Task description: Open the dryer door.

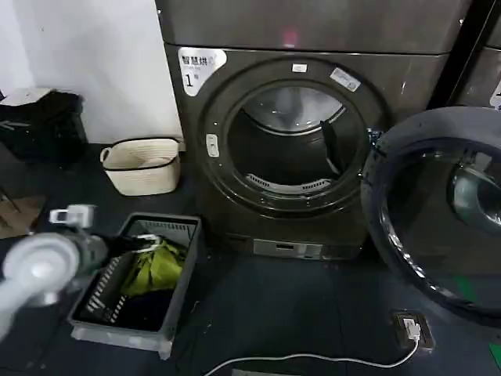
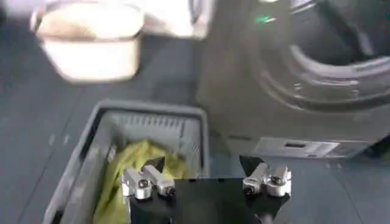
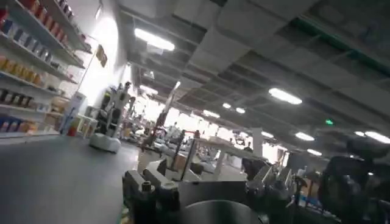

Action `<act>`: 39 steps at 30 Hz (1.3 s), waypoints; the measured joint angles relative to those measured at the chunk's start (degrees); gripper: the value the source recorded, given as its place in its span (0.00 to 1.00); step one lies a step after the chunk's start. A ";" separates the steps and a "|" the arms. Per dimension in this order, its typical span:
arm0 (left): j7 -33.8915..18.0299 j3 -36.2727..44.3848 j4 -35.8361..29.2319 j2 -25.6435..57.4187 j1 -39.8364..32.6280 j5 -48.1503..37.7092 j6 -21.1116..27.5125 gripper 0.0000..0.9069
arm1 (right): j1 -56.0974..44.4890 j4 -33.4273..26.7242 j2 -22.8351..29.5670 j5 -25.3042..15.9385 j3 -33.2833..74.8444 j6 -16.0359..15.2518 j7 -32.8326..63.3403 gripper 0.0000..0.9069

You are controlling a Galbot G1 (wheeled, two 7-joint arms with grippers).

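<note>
Dark floor [image 1: 297,305], white wall behind on the left, dryer [image 1: 235,196] standing against the back with its "1" sticker at the top corner and a red light glowing on the panel above. The drum opening is fully exposed, and the dryer door [image 1: 438,219] is swung wide out to the robot's right, chrome ring and tinted glass facing the head camera, well clear of the opening. Judgement: the opening step looks essentially done; what's left is backing off or a final check, no more pull needed. A second grey machine [image 1: 481,70] is partly visible at the right edge. On the floor left of the dryer: a cream basket [image 1: 141,168] near the wall, and closer in a grey crate [image 1: 176,294] with yellow-green cloth [image 1: 156,266] inside. A white cable [image 1: 313,359] runs along the near floor to a small plug box [image 1: 412,327]. The left end effector [image 2: 206,182] hangs low over the crate, jaws released with nothing between them, idle. The right end effector [image 3: 204,189] points up toward ceiling lights and shelving across the room; its fingers are spread and hold nothing. Next move, if any: keep both arms clear of the door's swing path.
</note>
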 joint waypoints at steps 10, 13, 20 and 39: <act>-8.65 -3.41 8.71 3.08 0.15 -19.61 -0.05 1.00 | 0.25 -0.70 0.02 1.00 -0.62 1.75 -1.52 1.00; -9.76 -3.45 10.44 3.18 -0.24 -21.75 -0.05 1.00 | 0.26 -0.62 0.03 0.85 -0.75 1.83 -1.83 1.00; -10.49 -3.74 13.34 3.34 -1.02 -23.62 -0.03 1.00 | 0.18 -1.77 0.03 0.87 -1.04 2.40 -1.67 1.00; -10.90 -2.70 14.54 4.55 -0.60 -23.74 -0.03 1.00 | 0.47 -1.95 0.03 0.56 -1.10 3.60 -2.71 1.00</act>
